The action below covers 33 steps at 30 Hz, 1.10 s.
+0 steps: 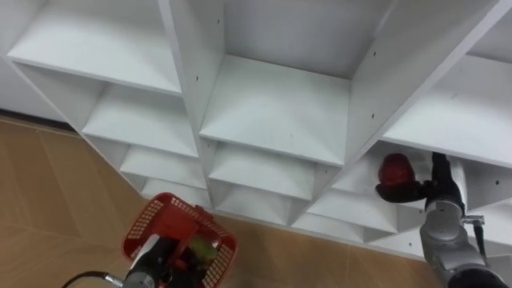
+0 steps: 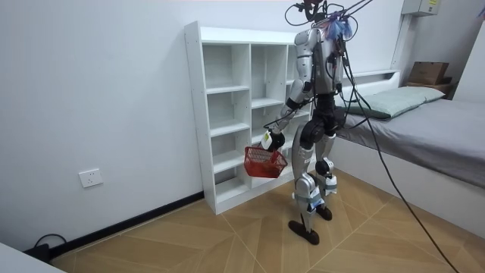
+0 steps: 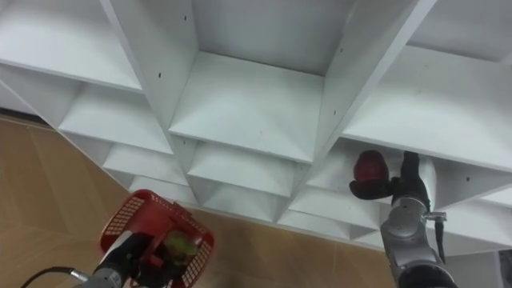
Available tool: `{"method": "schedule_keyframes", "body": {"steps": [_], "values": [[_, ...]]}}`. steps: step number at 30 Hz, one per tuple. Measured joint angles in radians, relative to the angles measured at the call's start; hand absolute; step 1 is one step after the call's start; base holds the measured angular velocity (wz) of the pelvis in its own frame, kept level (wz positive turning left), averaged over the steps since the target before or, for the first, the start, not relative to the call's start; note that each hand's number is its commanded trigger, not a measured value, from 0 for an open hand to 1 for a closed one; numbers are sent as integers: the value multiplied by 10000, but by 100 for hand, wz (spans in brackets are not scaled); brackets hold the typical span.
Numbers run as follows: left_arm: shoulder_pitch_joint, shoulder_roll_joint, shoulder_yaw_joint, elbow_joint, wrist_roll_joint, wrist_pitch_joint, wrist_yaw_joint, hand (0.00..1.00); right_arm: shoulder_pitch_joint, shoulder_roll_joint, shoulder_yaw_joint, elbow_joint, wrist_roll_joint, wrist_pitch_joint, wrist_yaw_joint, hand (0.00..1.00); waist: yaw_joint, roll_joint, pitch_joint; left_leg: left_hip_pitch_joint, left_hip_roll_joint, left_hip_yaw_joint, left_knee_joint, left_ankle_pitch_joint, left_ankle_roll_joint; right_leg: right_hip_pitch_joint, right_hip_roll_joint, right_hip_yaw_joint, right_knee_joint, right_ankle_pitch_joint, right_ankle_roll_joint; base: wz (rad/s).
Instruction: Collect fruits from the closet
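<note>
A red fruit [image 1: 394, 170] sits in a closet compartment at the lower right, with my right hand [image 1: 418, 194] curled round it from below and beside. My left hand [image 1: 158, 258] is shut on the handle of a red mesh basket [image 1: 142, 224] at the bottom left, in front of the lower shelves. Something green [image 1: 205, 246], probably a fruit, lies in the basket. In the room view I stand upright facing the white closet [image 2: 227, 114], the basket [image 2: 264, 161] hanging at thigh height on the closet side.
The closet's [image 1: 272, 104] other compartments hold nothing that I can see. Its vertical dividers [image 1: 376, 88] flank the right hand's compartment. Wooden floor [image 1: 48, 200] lies to the left. A bed [image 2: 424, 121] stands behind me at the room view's right.
</note>
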<state>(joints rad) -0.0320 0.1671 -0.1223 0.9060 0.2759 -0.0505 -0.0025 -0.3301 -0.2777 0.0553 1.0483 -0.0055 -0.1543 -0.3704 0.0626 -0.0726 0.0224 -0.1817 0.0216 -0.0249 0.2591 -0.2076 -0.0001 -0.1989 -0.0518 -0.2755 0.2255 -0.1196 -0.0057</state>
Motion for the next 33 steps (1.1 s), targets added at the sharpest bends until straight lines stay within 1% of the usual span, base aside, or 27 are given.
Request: {"method": "schedule_keyframes", "body": {"steps": [7,11,14,21,28,31,33], "values": [[-13,-1,6,200,-1,1,0,100,-70,0,-7,-4,-7,0,-21,0,24,1,-1,-137,0,12,12,6,-4,-180,-15,17,98,0,0,-1],[-23,-56,-7,363,-2,3,0,100,-115,1,-5,-12,-14,0,-84,0,177,22,-1,-234,1,109,48,33,-5,-325,-21,117,144,1,-3,-6],[-25,-56,-32,389,-2,6,-1,100,-140,1,0,-12,-3,0,-114,0,228,31,6,-237,1,112,51,33,-5,-322,-25,117,144,1,-3,0],[-29,-90,-195,370,-11,6,-7,100,-152,2,4,-10,-6,-2,-58,0,235,68,30,-260,-3,96,55,34,-4,-325,-34,116,144,1,-2,0],[-233,-142,-210,393,-40,5,-53,100,-172,43,12,-1,-5,-3,24,0,250,66,44,-377,-24,99,95,52,8,-479,-65,151,223,3,-6,0],[-348,-169,-213,493,-80,5,-90,100,-189,48,13,-1,-9,-3,23,0,251,54,87,-379,-25,99,97,51,9,-479,-66,163,225,3,-6,0],[-471,-185,-238,647,-78,5,-96,100,-210,87,27,1,-37,-2,22,0,258,49,164,-379,-27,91,97,52,9,-480,-75,156,240,2,-6,0]]}}
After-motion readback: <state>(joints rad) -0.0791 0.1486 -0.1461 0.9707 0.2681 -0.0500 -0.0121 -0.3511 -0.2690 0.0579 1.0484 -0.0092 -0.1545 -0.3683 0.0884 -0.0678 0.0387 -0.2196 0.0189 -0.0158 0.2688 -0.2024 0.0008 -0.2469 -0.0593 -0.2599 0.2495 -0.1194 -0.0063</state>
